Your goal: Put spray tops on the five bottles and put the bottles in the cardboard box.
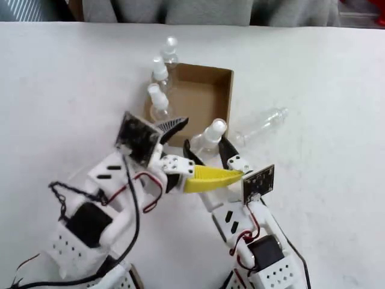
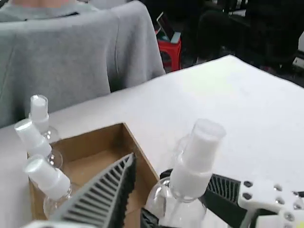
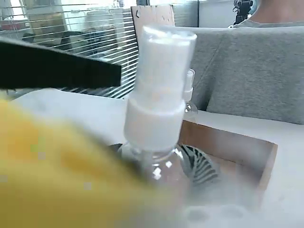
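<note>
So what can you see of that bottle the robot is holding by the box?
The held bottle is clear, glass or plastic, with a rounded body and a white spray top under a see-through cap. It stands about upright by the near edge of the cardboard box, the right gripper closed around its body.

The bottle (image 2: pixel 164 197) is clear and glossy, with bright glints. Its spray top (image 2: pixel 195 154) is white plastic under a frosted, half-clear cap. The cardboard box (image 1: pixel 231 90) is brown, matt, fibrous cardboard. The bench (image 1: pixel 313 72) is white, smooth and matt. A tool finger (image 2: pixel 102 194) is black matt plastic, ribbed, and a yellow tool part (image 1: pixel 210 179) is smooth plastic with a slight sheen.
</note>
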Robot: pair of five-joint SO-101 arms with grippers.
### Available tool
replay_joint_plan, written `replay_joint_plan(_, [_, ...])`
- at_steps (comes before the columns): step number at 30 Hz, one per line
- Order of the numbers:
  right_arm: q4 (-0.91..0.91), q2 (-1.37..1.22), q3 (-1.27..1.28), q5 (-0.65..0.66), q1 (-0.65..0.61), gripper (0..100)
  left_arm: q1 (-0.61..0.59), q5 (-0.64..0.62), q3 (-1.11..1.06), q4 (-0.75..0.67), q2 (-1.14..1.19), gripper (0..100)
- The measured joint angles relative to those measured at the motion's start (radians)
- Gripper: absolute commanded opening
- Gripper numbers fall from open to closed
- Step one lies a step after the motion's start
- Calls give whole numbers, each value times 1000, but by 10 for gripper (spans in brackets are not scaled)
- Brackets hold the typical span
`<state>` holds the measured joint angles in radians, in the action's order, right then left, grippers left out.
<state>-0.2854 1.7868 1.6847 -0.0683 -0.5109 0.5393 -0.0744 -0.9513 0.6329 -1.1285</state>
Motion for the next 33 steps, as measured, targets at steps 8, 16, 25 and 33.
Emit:
replay_joint_plan(8, [0,0,0,0,0,16,-15,0,0,57,-146,390])
replay_joint_plan(16, [0,0,0,0,0,16,-170,2,0,68,-187,90])
replay_joint_plan(25, [49,0,0,0,98,16,-404,2,-121,87,-344,25])
replay_joint_plan(33, [187,0,-34,0,147,15,-566,2,-509,87,-583,24])
